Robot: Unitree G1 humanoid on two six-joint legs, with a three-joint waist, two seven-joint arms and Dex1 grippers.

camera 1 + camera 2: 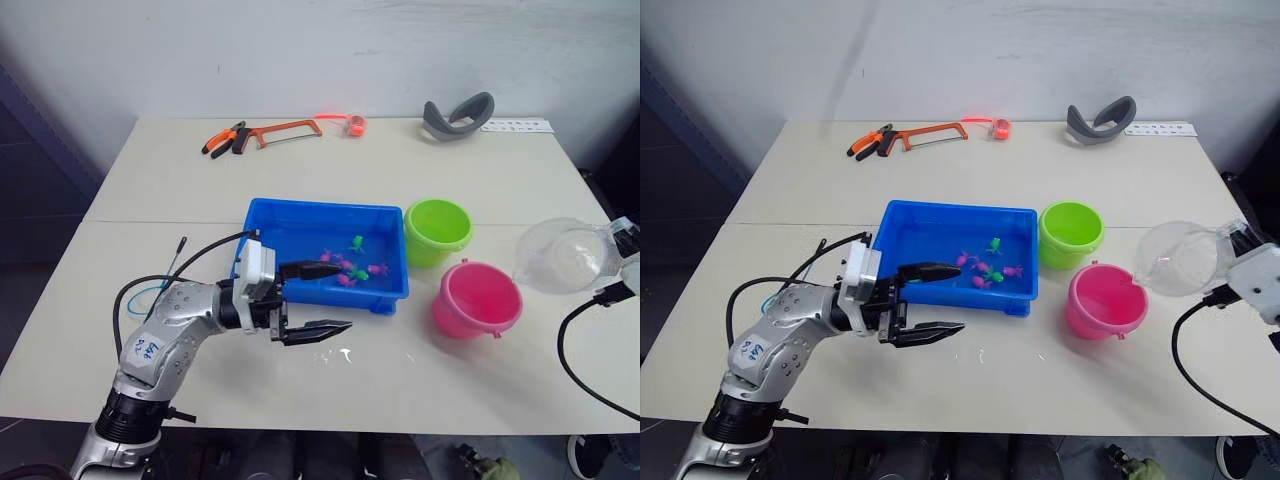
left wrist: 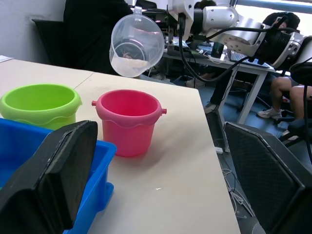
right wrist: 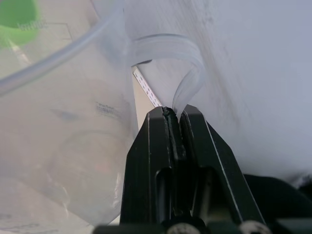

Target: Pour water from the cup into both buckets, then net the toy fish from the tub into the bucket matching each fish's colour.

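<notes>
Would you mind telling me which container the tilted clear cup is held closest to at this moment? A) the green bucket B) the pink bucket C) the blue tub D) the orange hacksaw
B: the right gripper holds the cup by its handle, tipped on its side with its lip just beside the pink bucket, while the green bucket and the blue tub lie farther to the robot's left.
</notes>
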